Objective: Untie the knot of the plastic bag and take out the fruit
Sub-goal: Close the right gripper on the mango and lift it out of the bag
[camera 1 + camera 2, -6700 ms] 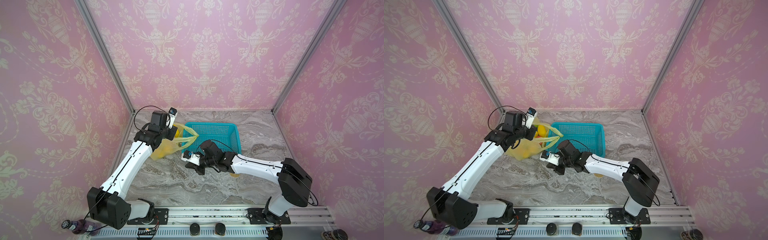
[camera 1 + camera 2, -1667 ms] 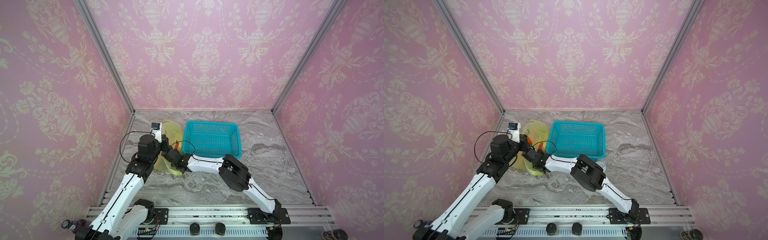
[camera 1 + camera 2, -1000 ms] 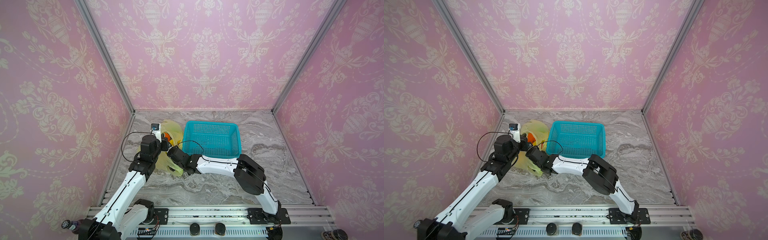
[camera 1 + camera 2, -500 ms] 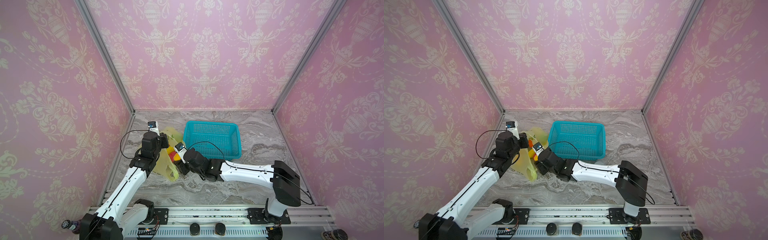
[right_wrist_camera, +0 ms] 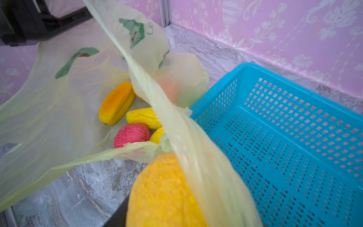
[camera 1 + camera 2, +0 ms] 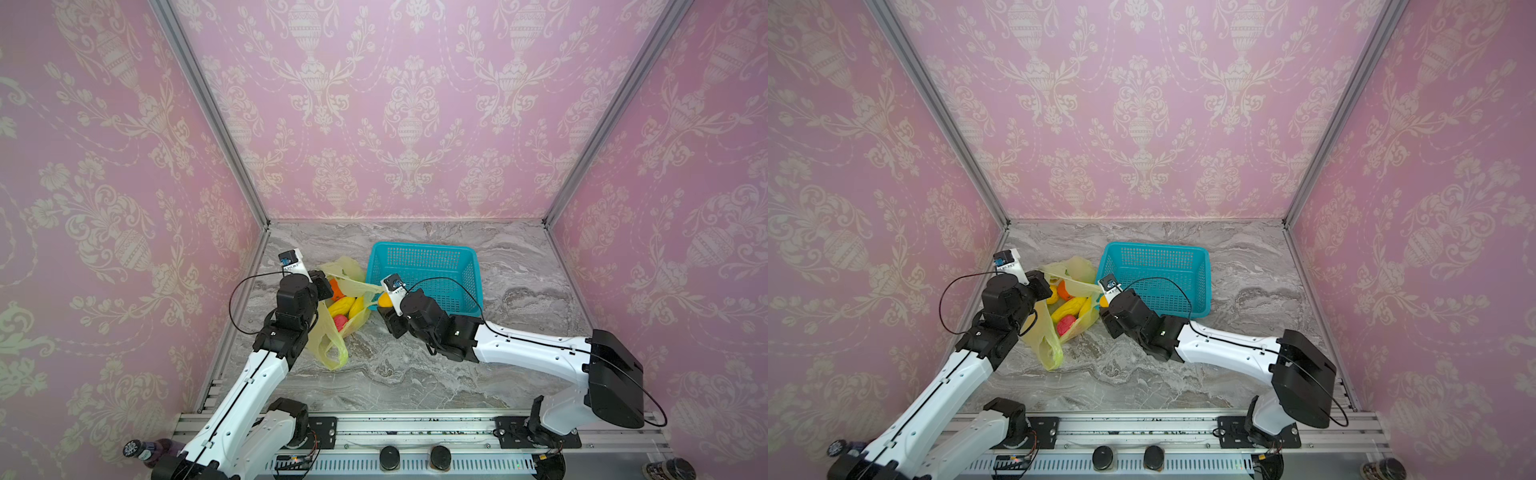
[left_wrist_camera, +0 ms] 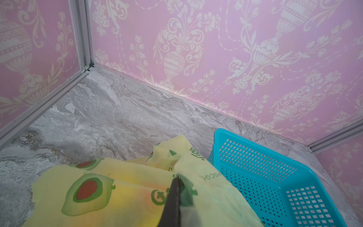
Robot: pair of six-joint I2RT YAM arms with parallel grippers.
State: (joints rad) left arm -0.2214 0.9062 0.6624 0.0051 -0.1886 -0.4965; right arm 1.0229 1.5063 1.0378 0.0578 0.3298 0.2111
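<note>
Pinching the bag (image 7: 135,188) rim beside the basket (image 6: 422,246), left claw (image 7: 176,181) is clamped; right claw (image 6: 386,306) grips yellow fruit (image 5: 163,192) just outside it.

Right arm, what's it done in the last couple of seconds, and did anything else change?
The right end effector pulled back out of the bag toward the basket, now shut on a yellow fruit taken from inside, a bag handle draped over it. The left end effector stayed shut on the bag's edge. Basket unmoved; other fruit remain in the bag.
</note>
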